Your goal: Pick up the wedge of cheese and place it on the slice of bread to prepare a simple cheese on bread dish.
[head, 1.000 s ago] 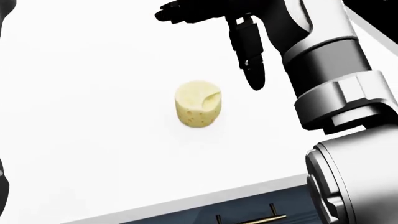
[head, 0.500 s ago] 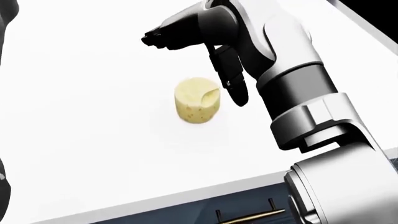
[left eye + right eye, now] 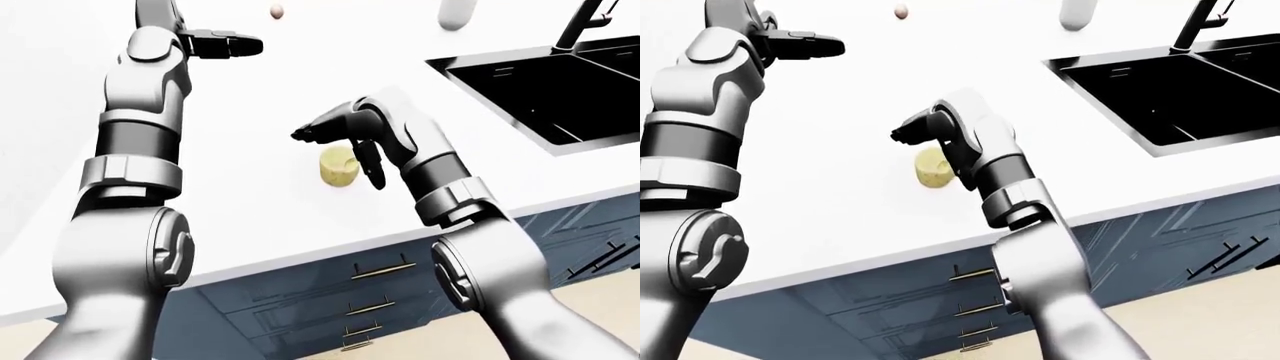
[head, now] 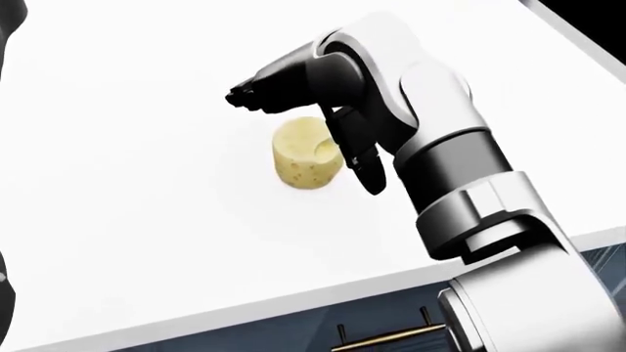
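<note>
The cheese (image 4: 305,160) is a pale yellow, pitted, stubby round piece lying on the white counter (image 4: 127,220), also seen in the left-eye view (image 3: 336,168). My right hand (image 4: 304,141) hovers right over it and is open. Its two black fingers (image 4: 256,89) reach left above the cheese's top. The black thumb (image 4: 364,165) hangs down close beside the cheese's right side; I cannot tell whether it touches. My left hand (image 3: 232,45) is raised high at the upper left, fingers stretched out, holding nothing. No slice of bread shows in any view.
A black sink (image 3: 560,82) with a dark faucet (image 3: 585,22) is set into the counter at the right. A small pinkish egg-like thing (image 3: 277,10) and a white object (image 3: 455,11) stand at the top edge. Blue drawers (image 3: 370,289) lie below the counter's near edge.
My right hand has come down and leftward from the upper right until it stands over the cheese, thumb beside it. The cheese has stayed in place.
</note>
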Robot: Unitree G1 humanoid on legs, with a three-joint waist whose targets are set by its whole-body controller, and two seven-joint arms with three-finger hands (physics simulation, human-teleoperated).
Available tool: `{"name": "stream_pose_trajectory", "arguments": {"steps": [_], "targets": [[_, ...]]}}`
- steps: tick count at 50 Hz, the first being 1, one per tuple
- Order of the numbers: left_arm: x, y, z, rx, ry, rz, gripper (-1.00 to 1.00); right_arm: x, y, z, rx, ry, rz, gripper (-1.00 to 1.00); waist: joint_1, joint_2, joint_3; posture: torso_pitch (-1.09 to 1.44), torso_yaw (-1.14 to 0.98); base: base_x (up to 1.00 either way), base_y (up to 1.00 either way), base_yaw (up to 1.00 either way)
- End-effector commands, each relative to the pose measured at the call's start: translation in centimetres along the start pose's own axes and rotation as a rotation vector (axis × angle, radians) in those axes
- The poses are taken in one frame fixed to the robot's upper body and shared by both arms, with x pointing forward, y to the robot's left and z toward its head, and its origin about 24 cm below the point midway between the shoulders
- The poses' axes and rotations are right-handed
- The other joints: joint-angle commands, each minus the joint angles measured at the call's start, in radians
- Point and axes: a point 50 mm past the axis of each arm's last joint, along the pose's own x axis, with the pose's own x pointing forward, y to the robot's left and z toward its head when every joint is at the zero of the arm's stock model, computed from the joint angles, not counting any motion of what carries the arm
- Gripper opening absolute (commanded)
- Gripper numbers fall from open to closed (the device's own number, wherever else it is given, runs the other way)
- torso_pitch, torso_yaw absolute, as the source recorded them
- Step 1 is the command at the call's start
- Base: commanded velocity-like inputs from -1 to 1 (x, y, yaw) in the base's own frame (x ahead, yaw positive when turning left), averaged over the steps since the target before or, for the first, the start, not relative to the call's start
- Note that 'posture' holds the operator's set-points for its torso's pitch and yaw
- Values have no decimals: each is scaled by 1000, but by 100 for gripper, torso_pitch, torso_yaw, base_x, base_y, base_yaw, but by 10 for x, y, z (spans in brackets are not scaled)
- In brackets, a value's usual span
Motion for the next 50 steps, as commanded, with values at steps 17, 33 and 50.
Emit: {"name": "stream_pose_trajectory", "arguments": {"steps": [17, 33, 50], "targets": [[-3, 4, 27, -13, -107, 12, 100, -4, -12, 5, -28, 1, -64, 100, -1, 6, -39, 0, 0, 0, 0, 0], [-2, 4, 26, -15, -105, 13, 100, -1, -8, 7, -28, -2, -46, 56, -4, 8, -39, 0, 0, 0, 0, 0], [-4, 5, 33, -20, -117, 5, 100, 0, -7, 10, -29, -8, -40, -7, -3, 10, -40, 0, 0, 0, 0, 0]]}}
